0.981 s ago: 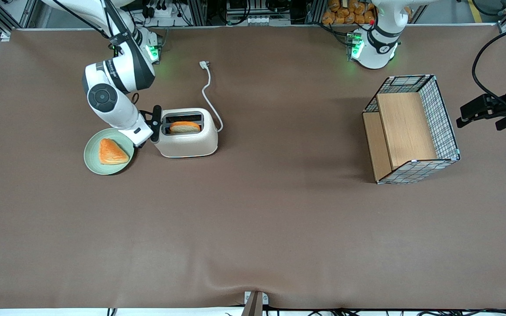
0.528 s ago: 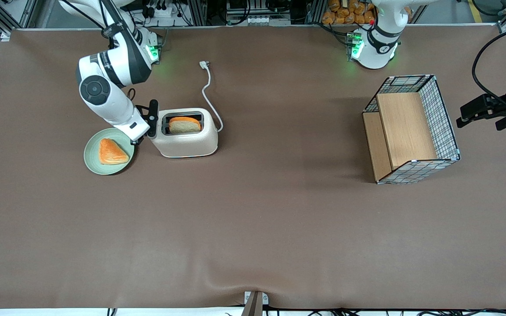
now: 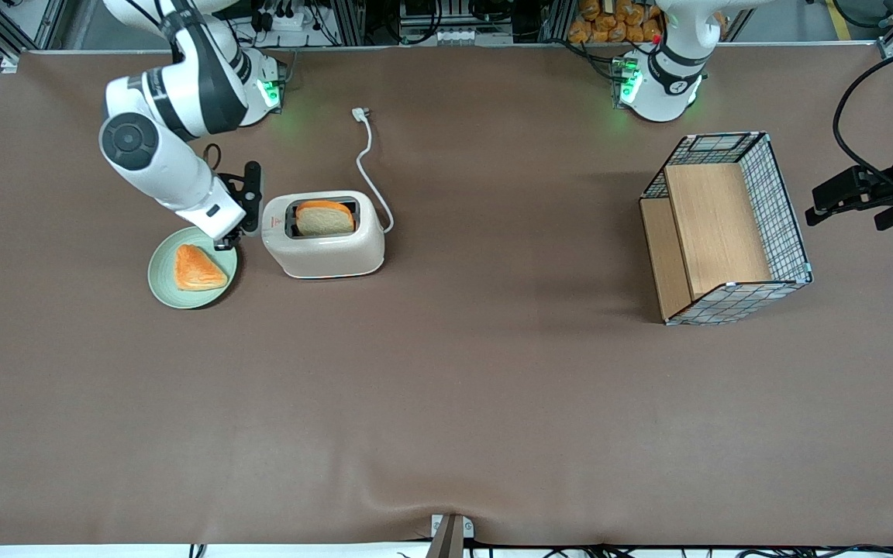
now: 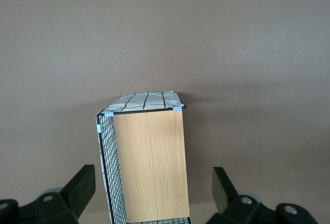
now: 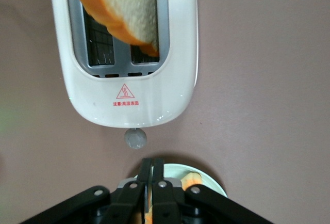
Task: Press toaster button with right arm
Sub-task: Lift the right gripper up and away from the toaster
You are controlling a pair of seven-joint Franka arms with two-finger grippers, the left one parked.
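Note:
The cream-white toaster [image 3: 326, 249] stands on the brown table with a bread slice [image 3: 325, 218] sticking up out of one slot. It fills the upper left of the right wrist view [image 5: 129, 92], with its red mark above the small grey toaster button [image 5: 135, 138] on the narrow end face. The right arm [image 3: 158, 147] reaches down beside that end. My gripper [image 3: 226, 242] is shut and empty, its fingertips [image 5: 152, 162] pressed together, a short gap away from the button and over the plate's rim. In the front view the button is hidden.
A green plate [image 3: 161, 279] with an orange pastry [image 3: 197, 268] lies beside the toaster, under my gripper. The toaster's white cord [image 3: 371, 167] runs to a plug [image 3: 359, 114] farther from the front camera. A wire-and-wood basket [image 3: 725, 225] lies toward the parked arm's end.
My gripper has risen beside the toaster's end. The bread slice has risen higher out of the slot.

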